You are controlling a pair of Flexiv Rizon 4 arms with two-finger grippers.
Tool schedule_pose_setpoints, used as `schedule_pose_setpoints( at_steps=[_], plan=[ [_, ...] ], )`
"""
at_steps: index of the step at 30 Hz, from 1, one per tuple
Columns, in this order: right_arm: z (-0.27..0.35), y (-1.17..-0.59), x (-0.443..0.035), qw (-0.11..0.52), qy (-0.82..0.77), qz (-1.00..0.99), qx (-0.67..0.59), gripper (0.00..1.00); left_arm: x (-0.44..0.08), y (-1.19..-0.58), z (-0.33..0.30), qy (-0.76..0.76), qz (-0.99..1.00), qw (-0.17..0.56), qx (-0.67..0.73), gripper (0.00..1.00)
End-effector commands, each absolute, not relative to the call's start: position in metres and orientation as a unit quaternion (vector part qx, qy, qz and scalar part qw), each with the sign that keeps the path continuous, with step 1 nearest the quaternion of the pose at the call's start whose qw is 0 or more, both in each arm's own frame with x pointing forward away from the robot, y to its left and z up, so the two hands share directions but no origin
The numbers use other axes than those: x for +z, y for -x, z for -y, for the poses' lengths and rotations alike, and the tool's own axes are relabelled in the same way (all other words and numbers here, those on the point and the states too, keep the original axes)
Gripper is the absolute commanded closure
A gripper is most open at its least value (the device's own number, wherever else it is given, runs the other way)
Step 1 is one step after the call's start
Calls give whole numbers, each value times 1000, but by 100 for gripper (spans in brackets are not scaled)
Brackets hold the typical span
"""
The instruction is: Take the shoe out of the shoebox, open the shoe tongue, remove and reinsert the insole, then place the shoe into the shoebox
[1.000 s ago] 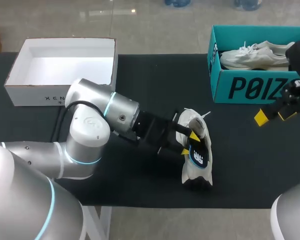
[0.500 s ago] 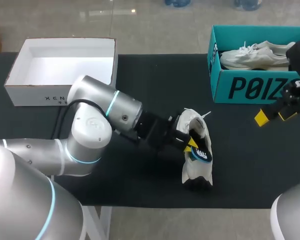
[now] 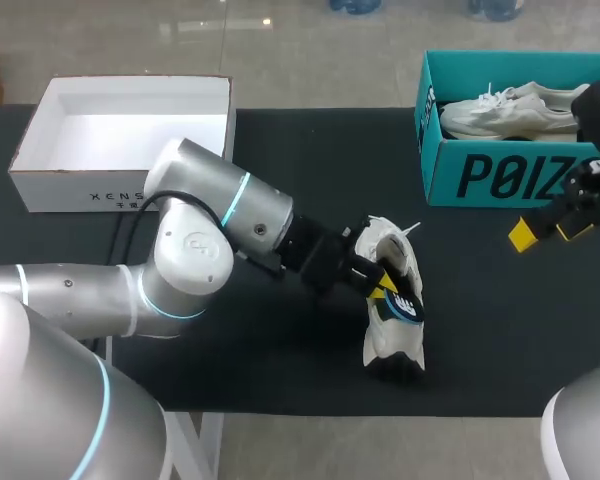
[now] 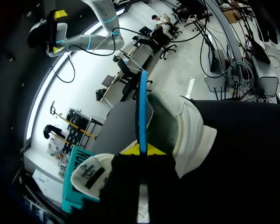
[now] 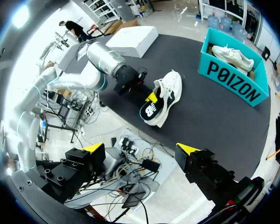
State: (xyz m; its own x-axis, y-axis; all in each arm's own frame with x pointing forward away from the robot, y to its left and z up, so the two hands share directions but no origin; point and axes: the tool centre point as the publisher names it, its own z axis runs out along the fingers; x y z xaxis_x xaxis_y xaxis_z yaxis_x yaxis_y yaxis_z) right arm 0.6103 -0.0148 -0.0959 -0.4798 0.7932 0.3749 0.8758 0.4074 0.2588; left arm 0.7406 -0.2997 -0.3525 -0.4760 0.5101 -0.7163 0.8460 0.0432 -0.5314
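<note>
A white shoe lies on the black table near the front middle. My left gripper is shut on its dark blue insole, which stands partly raised out of the shoe. In the left wrist view the insole shows edge-on, pinched between the yellow tips of the left gripper, with the shoe beside it. The teal shoebox at the back right holds a second white shoe. My right gripper hangs open and empty in front of that box, far from the shoe.
An open white box sits at the back left of the table. My left arm stretches across the table's left half. The table's front edge runs just beyond the shoe's heel.
My left gripper has shut on the insole and tipped it up out of the shoe. The left arm has shifted slightly back and to the right. The right arm has not moved.
</note>
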Motion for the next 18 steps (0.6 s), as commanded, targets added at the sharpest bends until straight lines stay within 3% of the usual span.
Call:
schedule_pose_setpoints(
  at_steps=[1, 3, 5, 7, 8, 12, 13, 18],
  plan=[
    [13, -614, -95, 99, 501, 834, -210, 0, -364, -739, 301, -481, -704, 160, -498, 100],
    [13, -614, -95, 99, 501, 834, -210, 0, -364, -736, 298, -479, -704, 159, -500, 100],
    [13, -614, -95, 99, 501, 834, -210, 0, -361, -735, 295, -474, -704, 160, -505, 85],
    [13, -614, -95, 99, 501, 834, -210, 0, -357, -735, 293, -468, -703, 163, -510, 59],
    [13, -614, -95, 99, 501, 834, -210, 0, -354, -735, 292, -467, -702, 164, -512, 54],
    [13, -614, -95, 99, 501, 834, -210, 0, -344, -734, 290, -463, -697, 169, -521, 58],
    [13, -614, -95, 99, 501, 834, -210, 0, -341, -733, 290, -462, -695, 170, -524, 66],
    [13, -614, -95, 99, 501, 834, -210, 0, -334, -725, 295, -465, -688, 169, -531, 81]
  ],
)
